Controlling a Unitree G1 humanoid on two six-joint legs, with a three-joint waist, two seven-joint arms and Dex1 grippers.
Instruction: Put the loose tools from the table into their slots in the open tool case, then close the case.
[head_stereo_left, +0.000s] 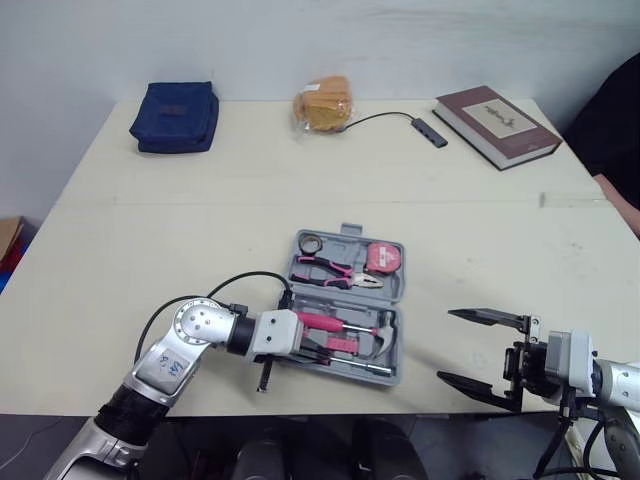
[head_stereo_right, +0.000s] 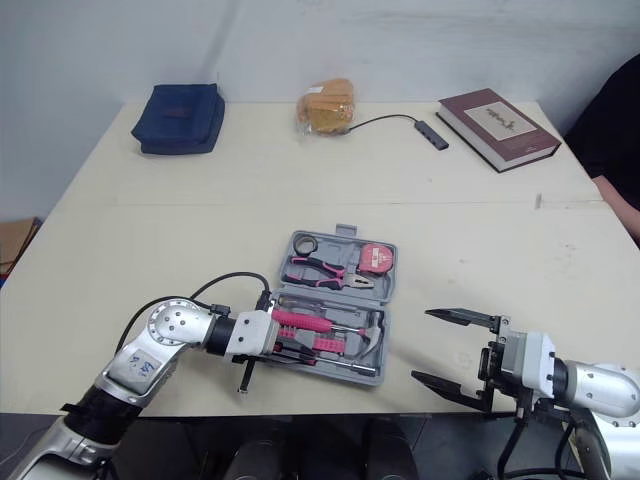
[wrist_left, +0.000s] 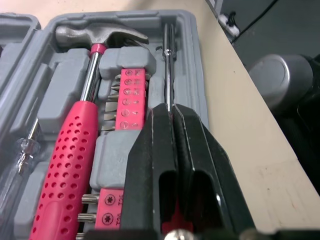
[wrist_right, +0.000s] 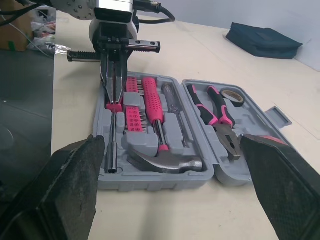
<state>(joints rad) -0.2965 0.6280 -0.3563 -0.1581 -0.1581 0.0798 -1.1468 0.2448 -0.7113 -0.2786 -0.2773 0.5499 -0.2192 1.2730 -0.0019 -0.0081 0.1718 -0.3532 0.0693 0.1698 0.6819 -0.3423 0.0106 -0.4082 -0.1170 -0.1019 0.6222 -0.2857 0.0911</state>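
1. Tool case (wrist_right: 155, 181) lies open flat at 6 o'clock on the table (head_stereo_left: 200, 220), near the front edge. Both halves face up.
2. Half at 12 o'clock: tape roll (head_stereo_left: 311, 243), pliers (head_stereo_left: 335, 272) and tape measure (head_stereo_left: 384, 258) each sit in a slot.
3. Half at 6 o'clock: hammer (wrist_left: 75, 145), pink bit holder (wrist_left: 131, 100) and clear-handled screwdriver (wrist_right: 172, 100) are seated.
4. Left gripper (wrist_left: 171, 111) has its fingers together, pressing down on the pink-handled driver (wrist_right: 111, 145). The driver's shaft runs along the slot at the case's 6 o'clock edge.
5. The driver looks lined up with the slot and about down in it. I can't tell if it's pressed fully home.
6. Right gripper (head_stereo_left: 446, 345) hovers at 4 o'clock of the case with its fingers wide apart, holding nothing.
7. Everything else on the table sits well apart from the case. Blue pouch (head_stereo_left: 175, 117) is at 11 o'clock, bagged bread (head_stereo_left: 323, 104) at 12, and the hub (head_stereo_left: 430, 131) and book (head_stereo_left: 497, 125) at 1–2. None of them is a tool.
8. My read is that loading is nearly done and this driver is the last tool.
9. Left to do: lift the fingers off the driver, pull the left arm clear, fold one half over the other, and latch.
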